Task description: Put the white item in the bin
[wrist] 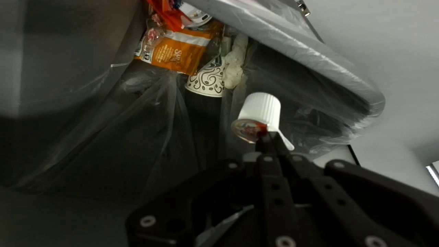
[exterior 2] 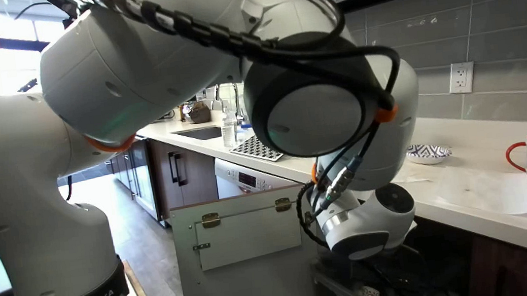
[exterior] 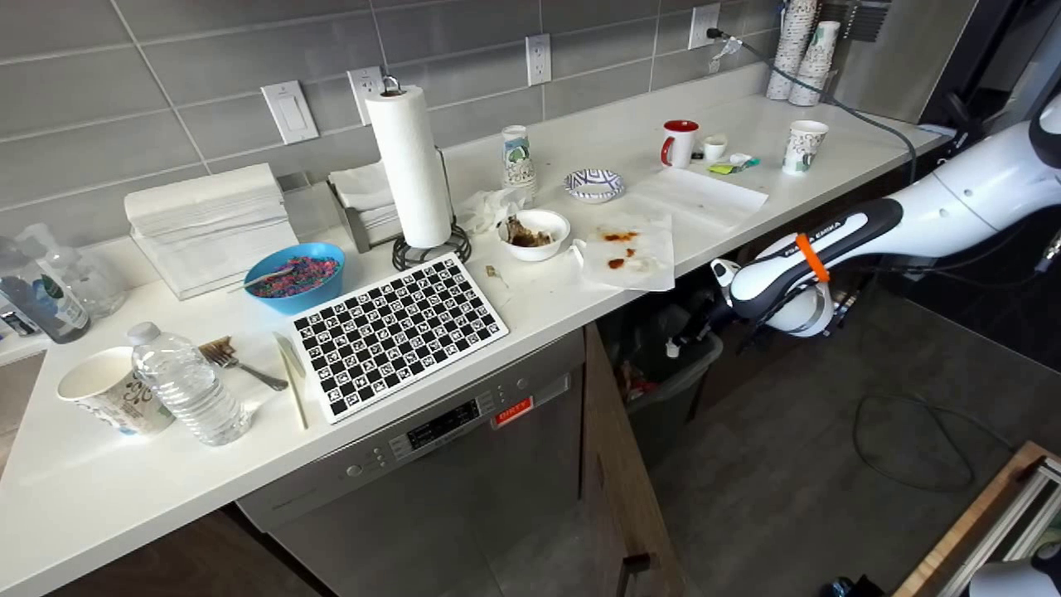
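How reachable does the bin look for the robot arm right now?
Likely yes: the cabinet door stands open, and the gripper, shut on the small white cup, appears to be over the bin, with nothing visible between cup and opening.

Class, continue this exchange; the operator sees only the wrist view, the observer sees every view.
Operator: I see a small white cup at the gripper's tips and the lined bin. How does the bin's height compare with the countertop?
Observer: In both exterior views, the bin sits lower than the countertop.
Operator: What lies near the countertop's front edge, up above the bin?
Observer: In an exterior view, a stained white sheet lies there.
Operator: Is there a mug up there too?
Observer: Yes, in both exterior views a white mug with a red handle stands upright.
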